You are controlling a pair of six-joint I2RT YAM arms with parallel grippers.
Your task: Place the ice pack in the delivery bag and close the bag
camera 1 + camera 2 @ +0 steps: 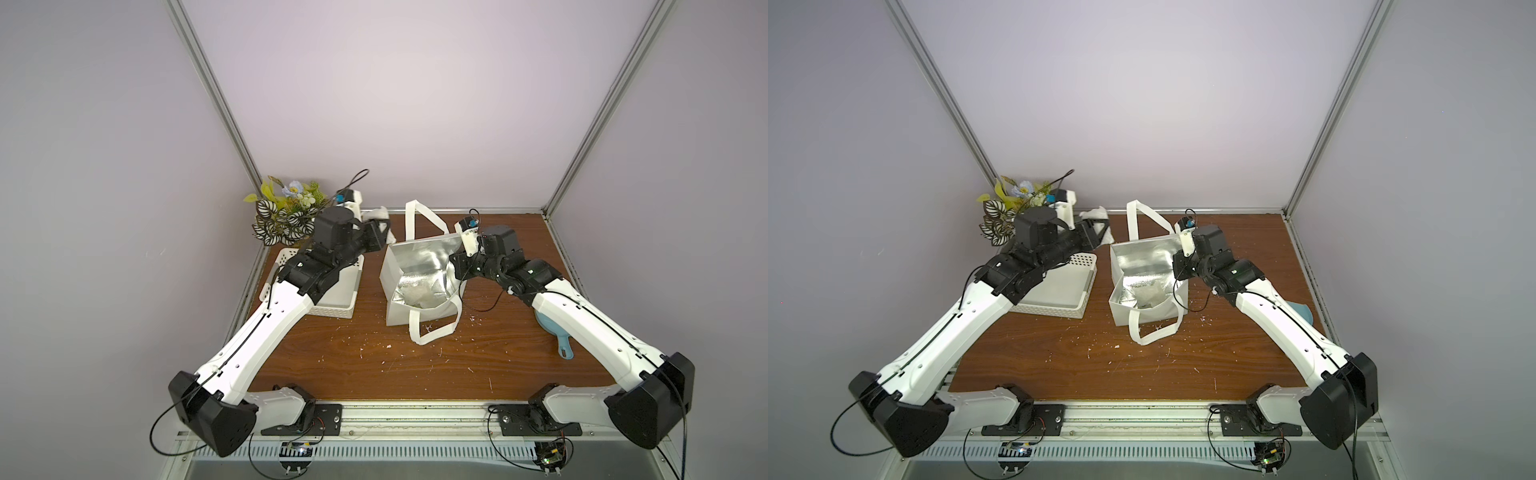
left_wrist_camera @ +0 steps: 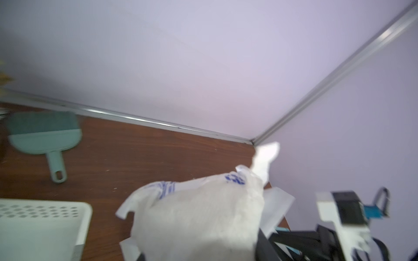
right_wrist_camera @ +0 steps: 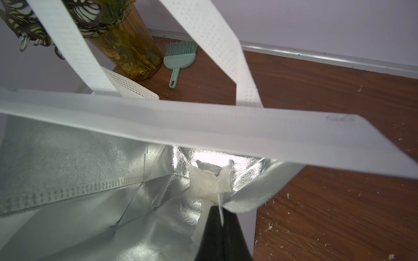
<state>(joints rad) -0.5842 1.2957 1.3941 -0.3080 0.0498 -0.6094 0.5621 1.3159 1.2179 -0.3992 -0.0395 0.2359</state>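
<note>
The delivery bag [image 1: 394,286] [image 1: 1120,309] stands open mid-table, silver lining showing, one handle upright and one drooped over the front. My left gripper [image 1: 380,233] [image 1: 1097,232] is raised just behind and left of the bag, shut on the ice pack [image 1: 377,214] [image 1: 1096,213] [image 2: 199,214], a whitish pouch with blue print that hides the jaws in the left wrist view. My right gripper [image 1: 459,266] [image 3: 218,206] is shut on the bag's right rim [image 3: 203,126], holding the mouth open. Another whitish pouch [image 1: 415,297] [image 3: 208,183] lies on the bag's foil floor.
A white perforated basket [image 1: 332,301] [image 1: 1059,293] sits left of the bag, under my left arm. A vase of artificial plants [image 1: 286,216] fills the back-left corner, with a teal brush [image 3: 179,56] [image 2: 45,133] beside it. A blue dustpan [image 1: 557,334] lies under my right arm.
</note>
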